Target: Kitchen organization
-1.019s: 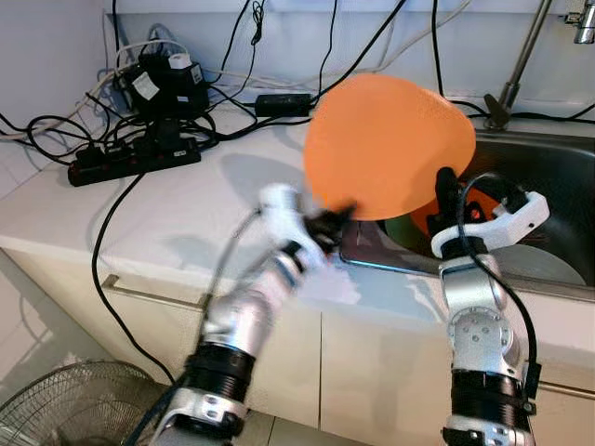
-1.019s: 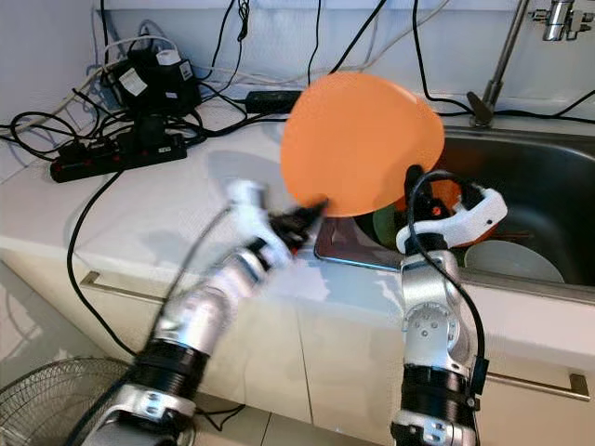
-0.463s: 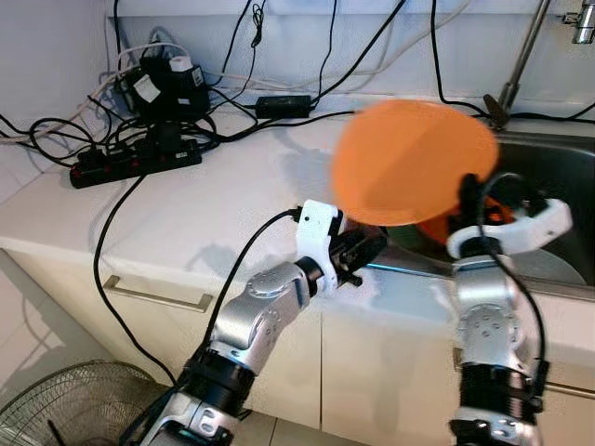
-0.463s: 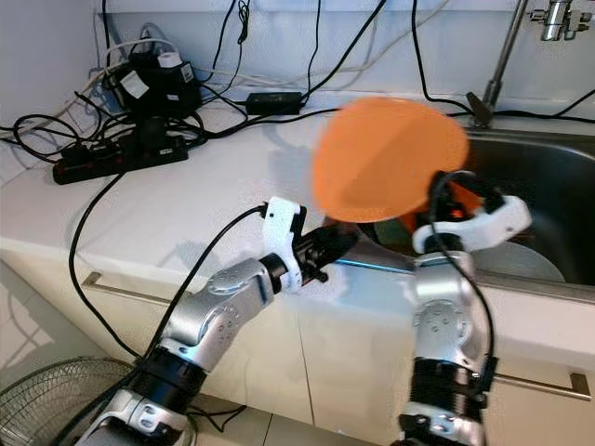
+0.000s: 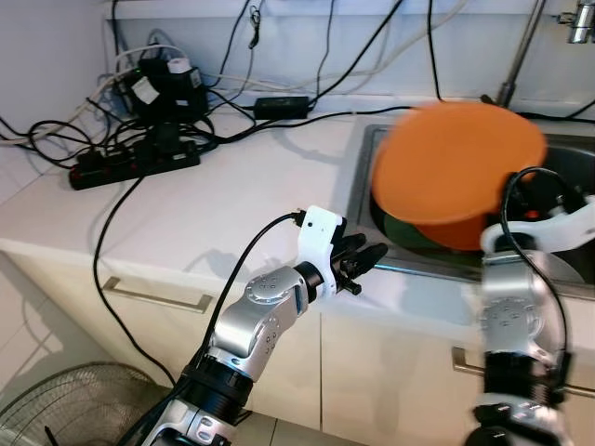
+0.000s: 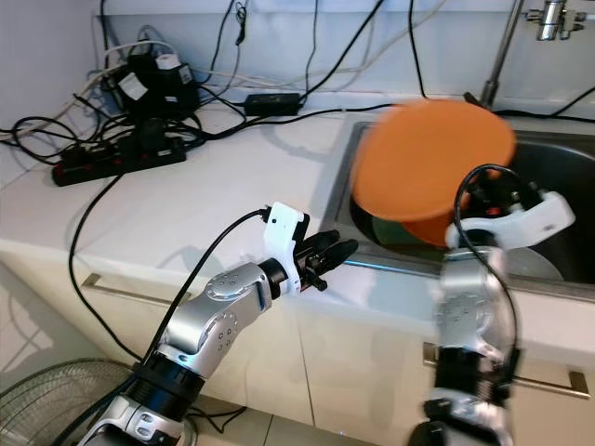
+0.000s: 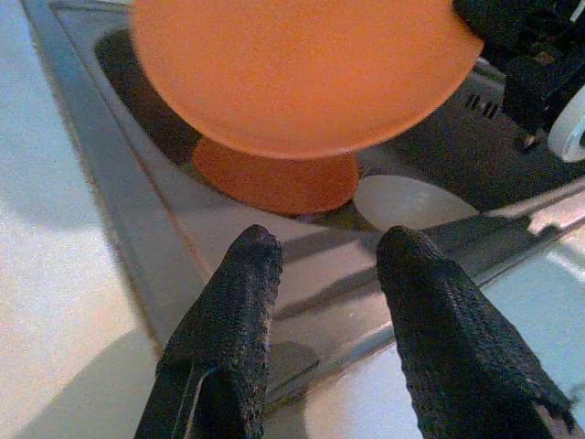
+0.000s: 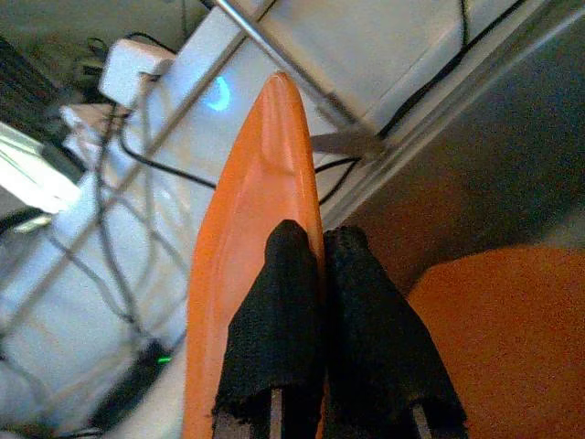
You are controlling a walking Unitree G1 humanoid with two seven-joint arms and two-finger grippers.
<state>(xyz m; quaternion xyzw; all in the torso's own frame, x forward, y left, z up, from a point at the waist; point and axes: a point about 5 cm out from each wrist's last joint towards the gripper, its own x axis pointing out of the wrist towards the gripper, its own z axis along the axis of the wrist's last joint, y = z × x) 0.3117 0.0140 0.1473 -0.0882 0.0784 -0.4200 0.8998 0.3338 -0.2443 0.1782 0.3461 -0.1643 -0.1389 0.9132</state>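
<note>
At the counter (image 5: pixel 232 186) edge, the left gripper (image 5: pixel 364 262) hangs with jaws apart, empty. Over the steel sink (image 5: pixel 372 177), the right gripper (image 8: pixel 320 274) pinches the orange plate (image 5: pixel 460 163) by its thin rim. It looks light, rigid, smooth plastic, likely slippery, so an edge grip suits.

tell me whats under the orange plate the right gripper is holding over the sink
Below the orange plate, pinched at its rim by the right gripper, sit an orange bowl and a white plate in the sink. The plate covers only the left part of the basin.
</note>
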